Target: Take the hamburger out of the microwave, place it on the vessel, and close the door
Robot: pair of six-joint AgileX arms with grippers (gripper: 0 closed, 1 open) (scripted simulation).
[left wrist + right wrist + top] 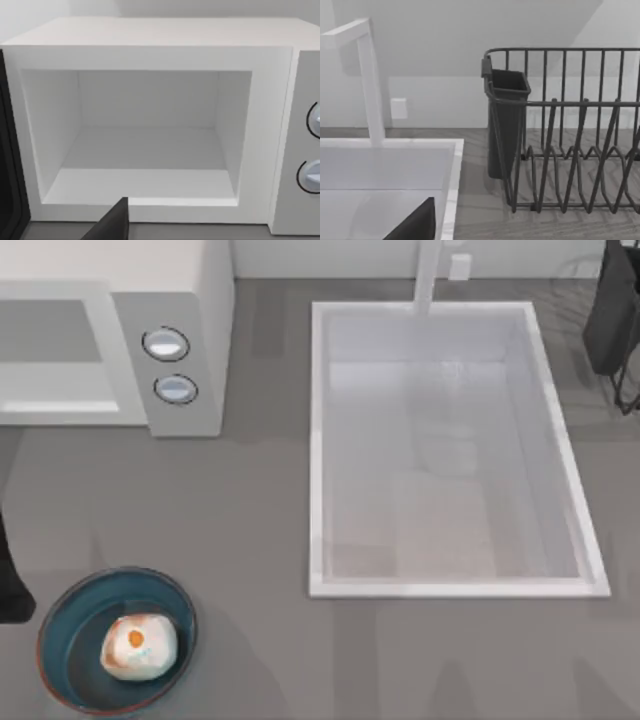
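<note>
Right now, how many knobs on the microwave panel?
2. Upper knob and lower knob sit stacked on the grey panel at the microwave front's right; both peek in at the left wrist view's edge.

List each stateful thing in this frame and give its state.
hamburger: resting inside the vessel.
vessel: upright on the table, near the top view's left edge.
microwave: cavity open.
door: swung open, not yet closed.
sink: basin holds nothing visible.
dish rack: no dishes visible in it.

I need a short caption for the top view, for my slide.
Hamburger resting in the teal bowl, microwave behind it, white sink to the right.
</note>
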